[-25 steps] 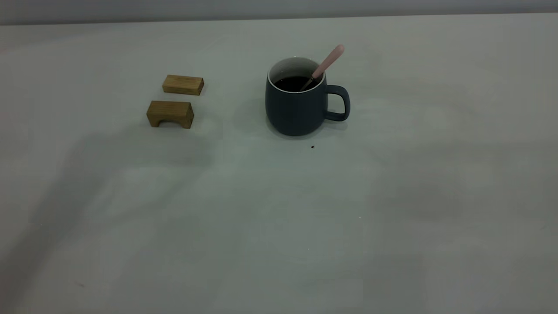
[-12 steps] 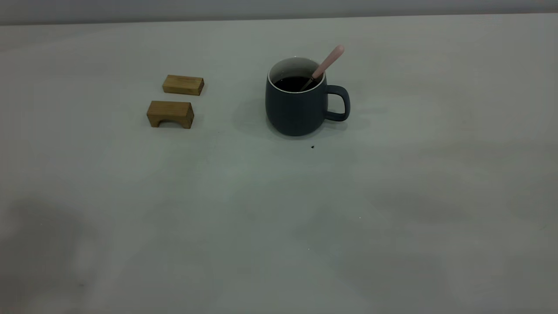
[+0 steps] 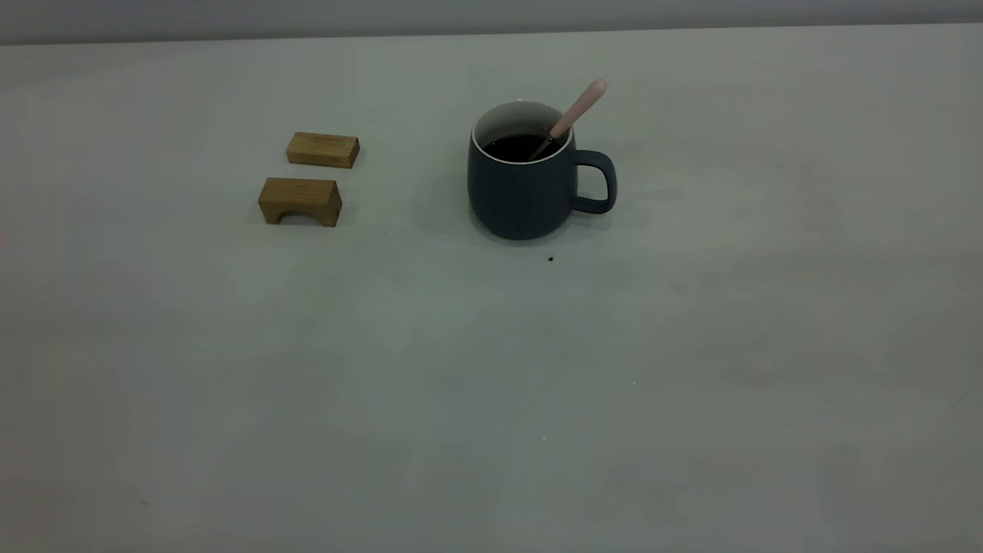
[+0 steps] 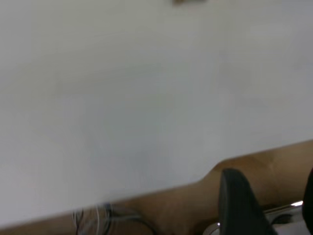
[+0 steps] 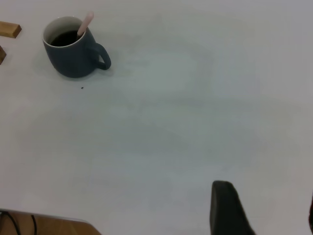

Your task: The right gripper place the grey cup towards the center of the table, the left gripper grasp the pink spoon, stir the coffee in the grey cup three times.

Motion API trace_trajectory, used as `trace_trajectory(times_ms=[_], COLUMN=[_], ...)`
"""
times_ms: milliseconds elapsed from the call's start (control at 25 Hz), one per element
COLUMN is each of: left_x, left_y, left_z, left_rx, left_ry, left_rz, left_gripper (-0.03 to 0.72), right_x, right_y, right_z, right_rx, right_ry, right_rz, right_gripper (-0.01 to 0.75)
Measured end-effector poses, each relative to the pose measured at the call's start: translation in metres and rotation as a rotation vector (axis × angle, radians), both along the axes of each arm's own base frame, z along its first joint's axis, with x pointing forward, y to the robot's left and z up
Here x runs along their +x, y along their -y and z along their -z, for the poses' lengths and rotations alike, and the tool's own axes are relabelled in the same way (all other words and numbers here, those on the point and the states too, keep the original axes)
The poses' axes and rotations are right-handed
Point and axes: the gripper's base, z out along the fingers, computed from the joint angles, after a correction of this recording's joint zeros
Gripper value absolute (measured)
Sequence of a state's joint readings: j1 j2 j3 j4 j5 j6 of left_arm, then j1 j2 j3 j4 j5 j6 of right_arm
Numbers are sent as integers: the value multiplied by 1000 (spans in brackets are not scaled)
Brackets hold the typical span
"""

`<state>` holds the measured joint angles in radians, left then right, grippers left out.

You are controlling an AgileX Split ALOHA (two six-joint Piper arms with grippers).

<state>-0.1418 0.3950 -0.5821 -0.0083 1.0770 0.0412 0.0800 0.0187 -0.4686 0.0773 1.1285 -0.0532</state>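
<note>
The grey cup (image 3: 522, 192) stands upright on the table (image 3: 461, 369), right of centre toward the back, handle pointing right. Dark coffee (image 3: 516, 147) fills it. The pink spoon (image 3: 580, 107) leans in the cup, its handle sticking up over the rim above the cup's handle. Neither arm shows in the exterior view. From the right wrist, the cup (image 5: 73, 61) and spoon (image 5: 87, 22) lie far off, and my right gripper (image 5: 266, 196) is open and empty. My left gripper (image 4: 270, 176) hangs open and empty past the table's edge, over a brown surface.
Two small wooden blocks lie left of the cup: a flat one (image 3: 322, 149) behind an arch-shaped one (image 3: 299, 201). A tiny dark speck (image 3: 551, 259) sits just in front of the cup. Cables (image 4: 98, 215) hang below the table edge near the left gripper.
The broad shadows over the table's front left have slid away and faded. Cup, spoon and blocks have not moved.
</note>
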Motion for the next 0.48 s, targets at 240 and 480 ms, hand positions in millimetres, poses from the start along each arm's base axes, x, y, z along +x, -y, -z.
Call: trace_trajectory(times_ms=[240, 480], left_x=[-31, -57], left_y=[-6, -8], left_z=[23, 24], left_rx=[2, -15], left_ry=[84, 261], left_rz=[-84, -93], left_gripper=[393, 393], right_x=[0, 0], right_y=[0, 0], right_z=[0, 0], right_rx=[0, 0], right_ry=[0, 0], right_rz=[0, 0], right_gripper=[438, 438])
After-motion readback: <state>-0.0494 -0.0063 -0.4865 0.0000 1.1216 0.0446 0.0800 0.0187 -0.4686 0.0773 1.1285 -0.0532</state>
